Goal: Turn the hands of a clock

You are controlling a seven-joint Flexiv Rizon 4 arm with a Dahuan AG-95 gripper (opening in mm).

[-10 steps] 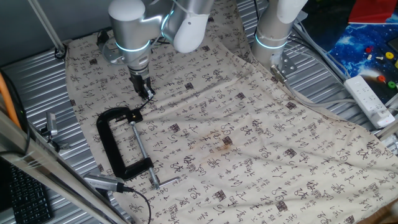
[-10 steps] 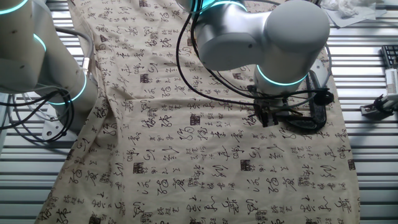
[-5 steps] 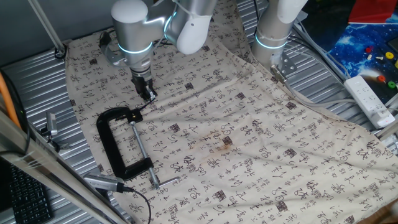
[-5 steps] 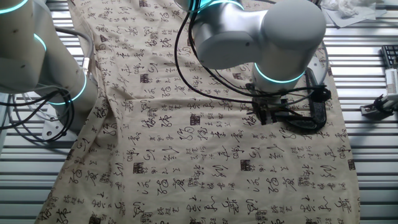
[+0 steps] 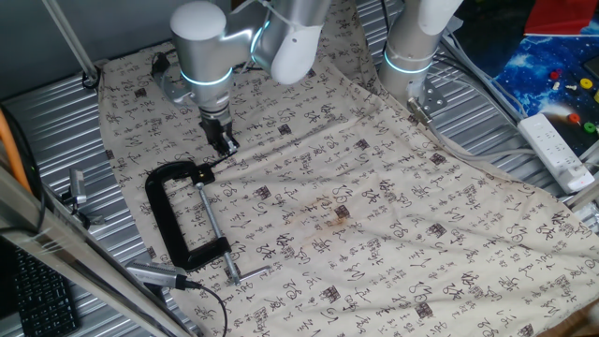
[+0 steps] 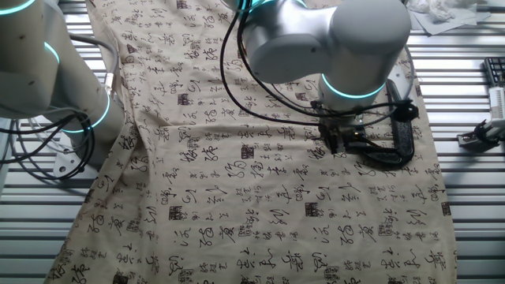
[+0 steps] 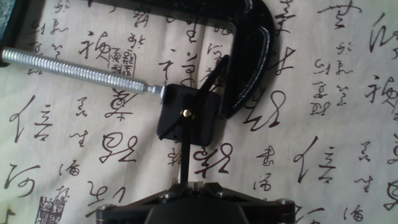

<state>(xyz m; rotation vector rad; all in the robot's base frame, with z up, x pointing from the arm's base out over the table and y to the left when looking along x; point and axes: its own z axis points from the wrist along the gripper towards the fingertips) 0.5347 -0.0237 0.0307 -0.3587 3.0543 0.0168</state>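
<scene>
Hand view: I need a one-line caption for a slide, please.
Black C-clamp on printed cloth pins a small black clock block; one thin hand points toward the gripper.

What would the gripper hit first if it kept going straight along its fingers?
Most likely the hands: one thin pointer runs from the brass pivot down towards the gripper. Behind it sits the small black clock body held in the C-clamp. Depth is unclear.

A black C-clamp (image 5: 182,217) lies on the script-printed cloth (image 5: 374,206), silver screw (image 7: 74,70) running across its mouth; a white power strip (image 5: 559,148) sits far off beyond the cloth.
</scene>
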